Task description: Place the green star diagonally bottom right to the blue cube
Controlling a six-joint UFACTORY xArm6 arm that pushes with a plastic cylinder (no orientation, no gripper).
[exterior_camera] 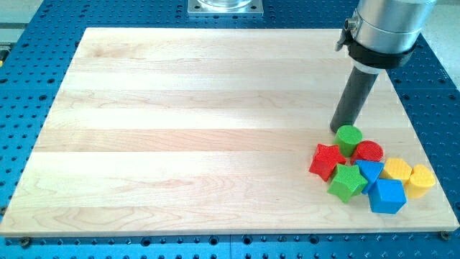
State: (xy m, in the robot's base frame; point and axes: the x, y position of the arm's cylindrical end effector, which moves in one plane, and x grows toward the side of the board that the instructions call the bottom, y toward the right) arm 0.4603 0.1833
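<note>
The green star (pixel 347 182) lies in a tight cluster at the view's bottom right. The blue cube (pixel 387 196) sits just to its right and slightly lower, touching or nearly touching it. A second blue block (pixel 370 170) lies between them, above the cube. My tip (pixel 338 129) rests on the board just above and left of a green cylinder (pixel 349 139), above the cluster. The star is about 75 px below my tip.
A red star (pixel 327 160) is left of the green star. A red cylinder (pixel 369 152) sits right of the green cylinder. Two yellow blocks (pixel 397 170) (pixel 421 178) lie at the cluster's right, near the wooden board's right edge (pixel 431 155).
</note>
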